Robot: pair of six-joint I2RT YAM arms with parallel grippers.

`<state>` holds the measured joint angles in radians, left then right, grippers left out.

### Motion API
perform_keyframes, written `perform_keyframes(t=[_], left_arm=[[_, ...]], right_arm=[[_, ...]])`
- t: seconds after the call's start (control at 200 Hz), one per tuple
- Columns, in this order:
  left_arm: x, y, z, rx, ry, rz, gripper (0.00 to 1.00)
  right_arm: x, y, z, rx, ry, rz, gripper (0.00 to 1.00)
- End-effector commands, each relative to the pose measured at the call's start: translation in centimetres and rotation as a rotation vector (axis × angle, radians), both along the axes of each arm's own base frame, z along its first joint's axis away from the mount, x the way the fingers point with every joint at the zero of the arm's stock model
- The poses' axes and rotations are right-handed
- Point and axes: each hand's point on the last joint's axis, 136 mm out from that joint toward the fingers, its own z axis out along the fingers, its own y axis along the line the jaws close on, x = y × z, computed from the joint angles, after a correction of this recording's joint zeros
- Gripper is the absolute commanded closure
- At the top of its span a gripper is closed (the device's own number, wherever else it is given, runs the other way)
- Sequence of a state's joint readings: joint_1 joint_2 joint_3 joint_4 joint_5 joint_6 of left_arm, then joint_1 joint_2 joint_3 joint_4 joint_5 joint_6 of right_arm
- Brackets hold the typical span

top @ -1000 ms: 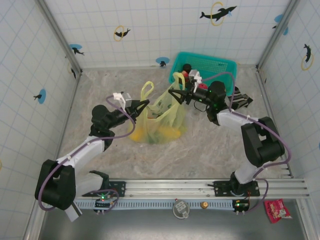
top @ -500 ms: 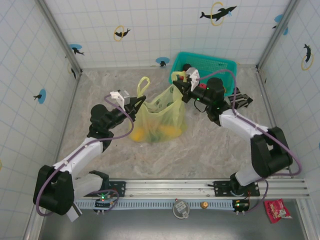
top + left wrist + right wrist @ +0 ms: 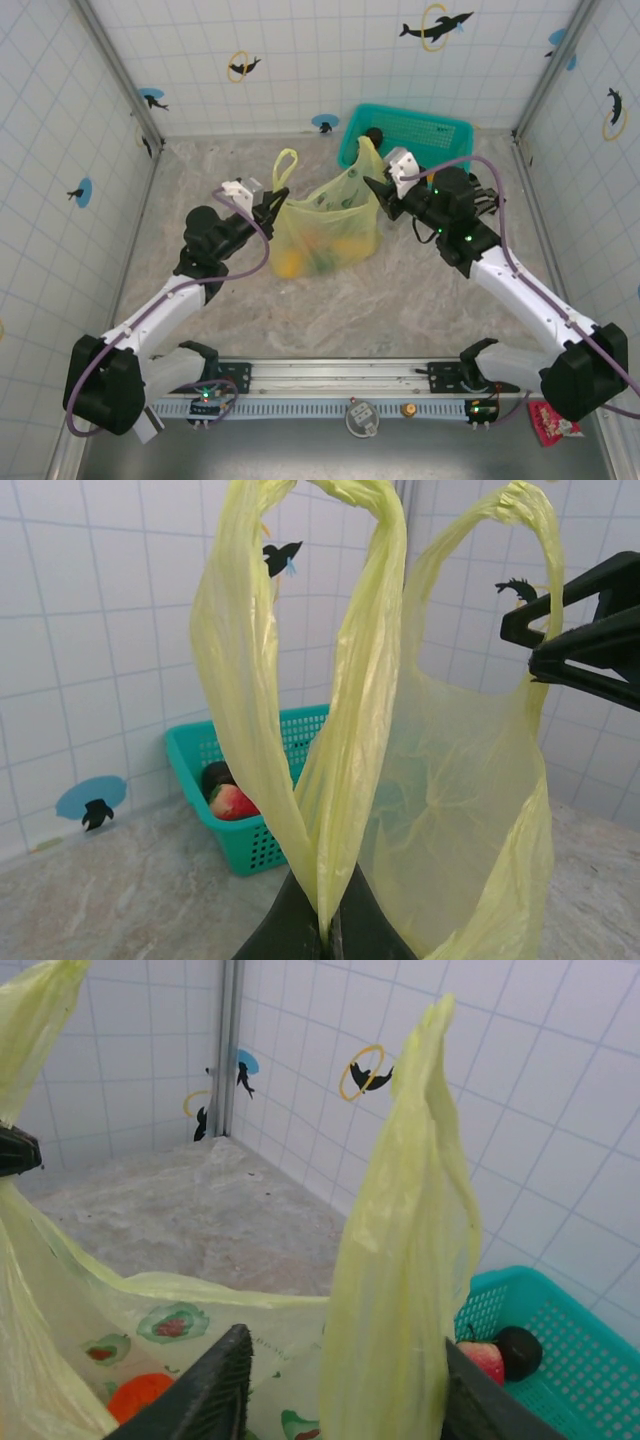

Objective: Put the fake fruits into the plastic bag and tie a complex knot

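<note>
The yellow-green plastic bag [image 3: 325, 228] stands in the middle of the table, its mouth stretched between both grippers. Orange and yellow fake fruits [image 3: 300, 262] show through its film. My left gripper [image 3: 273, 211] is shut on the base of the bag's left handle [image 3: 300, 680], whose loop rises above the closed tips [image 3: 335, 930]. My right gripper [image 3: 378, 192] is open. The right handle [image 3: 405, 1250] stands upright between its fingers [image 3: 215, 1390], resting against the right one, with a gap on the left. A red and a dark fruit [image 3: 230, 800] lie in the teal basket.
The teal mesh basket [image 3: 440, 130] sits at the back right, just behind the right handle. Tiled walls close in the back and both sides. A metal rail [image 3: 400, 375] runs along the near edge. Bare marbled tabletop lies left of and in front of the bag.
The right gripper rose and drew back to the right, closing partway. The bag's mouth is pulled wider and the whole bag has shifted slightly right.
</note>
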<state>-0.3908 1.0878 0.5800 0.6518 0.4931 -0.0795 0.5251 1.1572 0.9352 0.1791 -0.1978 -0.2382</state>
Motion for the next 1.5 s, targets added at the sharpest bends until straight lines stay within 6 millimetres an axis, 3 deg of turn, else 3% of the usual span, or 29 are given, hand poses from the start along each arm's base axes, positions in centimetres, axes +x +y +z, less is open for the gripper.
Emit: perform_keyframes(t=[0.0,0.18,0.345,0.455,0.691,0.871,0.986,1.101,1.246,1.491], left_arm=[[-1.1,-0.6,0.9,-0.013,-0.029,-0.039,1.0],[-1.5,-0.8,1.4,-0.011,-0.042,-0.052,1.0],[-1.5,-0.8,1.6,-0.011,-0.046,-0.047,1.0],[-1.4,-0.7,1.5,-0.007,-0.044,-0.04,1.0],[-0.7,-0.1,0.9,0.016,-0.037,0.018,1.0],[0.2,2.7,-0.2,0.038,-0.047,0.201,1.0],[1.3,5.7,-0.5,0.028,-0.039,0.371,1.0],[1.7,6.2,0.2,0.0,-0.047,0.4,1.0],[1.7,4.6,1.5,-0.033,-0.064,0.312,1.0],[1.3,1.5,3.4,-0.027,-0.141,0.135,1.0]], right_arm=[[-0.2,-0.2,1.4,0.053,-0.009,0.005,0.58],[1.6,0.1,4.2,0.082,-0.052,-0.038,0.54],[2.8,1.0,6.1,0.106,-0.082,-0.039,0.63],[2.8,1.4,7.3,0.128,-0.11,-0.043,0.64],[2.5,0.8,9.0,0.137,-0.144,-0.068,1.0],[1.1,-1.6,11.6,0.171,-0.198,-0.107,1.0],[0.7,-3.9,11.4,0.201,-0.185,-0.14,1.0],[-0.1,-5.0,11.2,0.263,-0.187,-0.14,1.0],[-1.0,-4.4,10.7,0.312,-0.136,-0.094,1.0],[-3.7,-2.7,7.8,0.273,-0.044,0.039,0.99]])
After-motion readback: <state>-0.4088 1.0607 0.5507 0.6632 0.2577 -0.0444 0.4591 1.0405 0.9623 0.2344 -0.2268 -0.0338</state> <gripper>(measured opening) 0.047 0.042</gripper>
